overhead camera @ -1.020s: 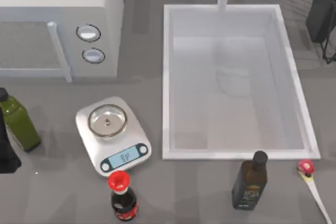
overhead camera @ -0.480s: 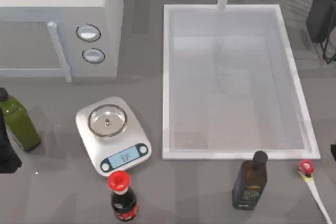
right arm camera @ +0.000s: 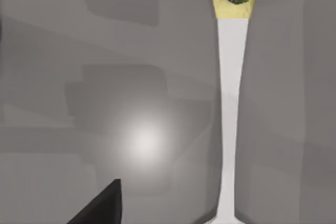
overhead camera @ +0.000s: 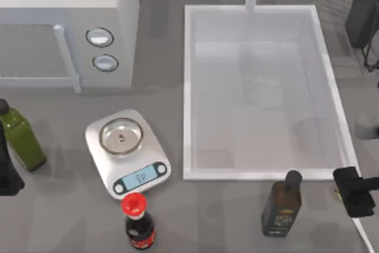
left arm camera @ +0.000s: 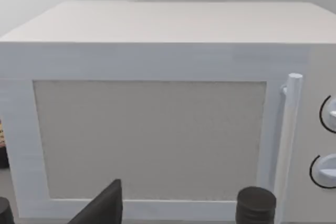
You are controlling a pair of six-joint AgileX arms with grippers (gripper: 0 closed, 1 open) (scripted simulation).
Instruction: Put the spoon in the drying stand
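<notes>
The right gripper point(overhead camera: 355, 191) hovers at the tabletop's point(overhead camera: 71, 217) near right corner, above the spoon point(right arm camera: 231, 103) lying flat for pickup; whether its fingers are spread cannot be told. The drying stand point(overhead camera: 364, 10) waits far right. The left arm sits parked at the left.

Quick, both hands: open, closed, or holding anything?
Left hand: parked at the table's left edge, facing the microwave; cannot be told.
Right hand: above the spoon on the table; cannot be told.
</notes>
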